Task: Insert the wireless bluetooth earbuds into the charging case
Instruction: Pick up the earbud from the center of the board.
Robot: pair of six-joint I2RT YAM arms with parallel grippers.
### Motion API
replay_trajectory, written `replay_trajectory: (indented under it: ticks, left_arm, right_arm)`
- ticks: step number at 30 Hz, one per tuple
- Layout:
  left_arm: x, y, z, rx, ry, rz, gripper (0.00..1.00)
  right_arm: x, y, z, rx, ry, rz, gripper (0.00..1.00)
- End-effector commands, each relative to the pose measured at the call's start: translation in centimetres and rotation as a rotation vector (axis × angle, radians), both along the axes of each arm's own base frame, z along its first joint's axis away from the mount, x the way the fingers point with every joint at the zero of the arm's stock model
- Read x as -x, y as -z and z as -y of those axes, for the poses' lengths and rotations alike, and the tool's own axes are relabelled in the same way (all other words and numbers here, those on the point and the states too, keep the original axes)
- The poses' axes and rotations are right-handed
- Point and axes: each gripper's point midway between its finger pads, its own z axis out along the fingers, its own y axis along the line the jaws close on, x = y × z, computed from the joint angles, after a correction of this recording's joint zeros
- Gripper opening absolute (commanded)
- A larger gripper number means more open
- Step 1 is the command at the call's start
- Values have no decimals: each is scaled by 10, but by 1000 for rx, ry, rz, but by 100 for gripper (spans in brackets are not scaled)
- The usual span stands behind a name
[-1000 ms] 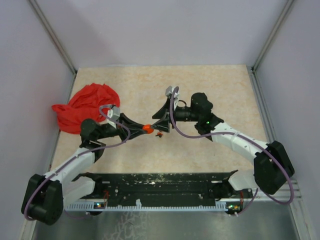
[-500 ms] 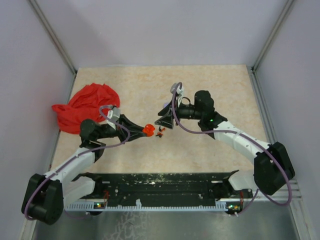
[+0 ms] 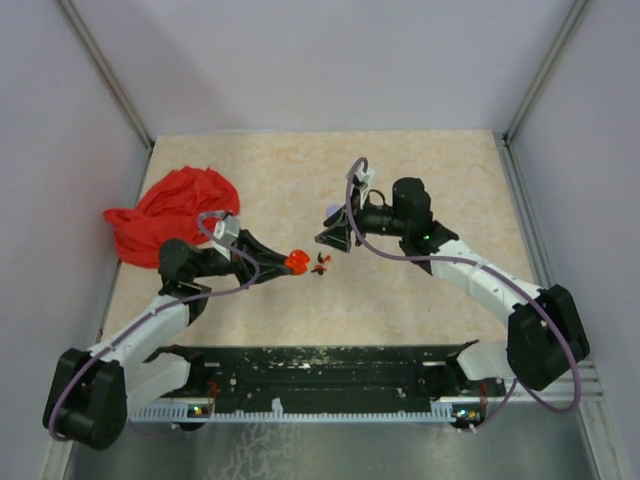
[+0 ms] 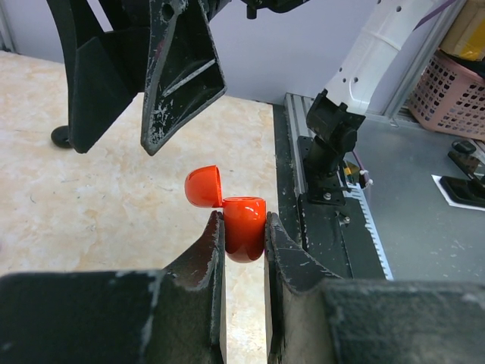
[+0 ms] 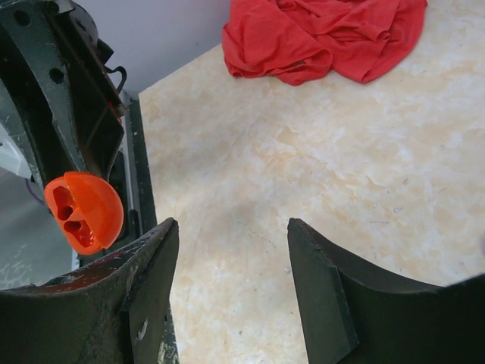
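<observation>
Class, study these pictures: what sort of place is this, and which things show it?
Probably a robotics lab work cell: left arm and right arm bolted to a rail, plain walls boxing in the table, a pink basket beyond it.

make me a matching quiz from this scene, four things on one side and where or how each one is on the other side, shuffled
Things:
1. left tool
2. right tool
3. cloth
4. earbuds

Place or state:
a. open, holding nothing
b. lying on the table between the two tools
c. shut on the orange case, whose lid is open
d. bunched at the far left of the table

Pairs: 1-c, 2-a, 3-d, 4-b
</observation>
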Motion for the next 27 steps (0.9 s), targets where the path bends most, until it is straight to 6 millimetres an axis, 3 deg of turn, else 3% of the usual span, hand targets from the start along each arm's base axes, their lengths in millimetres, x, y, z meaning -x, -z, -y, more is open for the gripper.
replay_trajectory:
  ticks: [1, 9, 19, 22, 27]
  left_arm:
    - [5, -7, -1, 9, 11, 66, 1]
    - [0, -6, -1, -5, -13, 60, 1]
    - [-15, -4, -3, -20, -100, 70, 1]
    - [-24, -4, -5, -26, -161, 74, 1]
    - [-61, -2, -24, -41, -406, 75, 1]
  right_arm:
    - [-14, -38, 4, -37, 62, 89, 60]
    - [-24, -44, 14, -33, 146, 94, 61]
    - [-12, -45, 17, -36, 110, 120, 62]
    - [-12, -37, 16, -22, 106, 103, 62]
    - [-27, 5, 14, 128, 202, 36, 61]
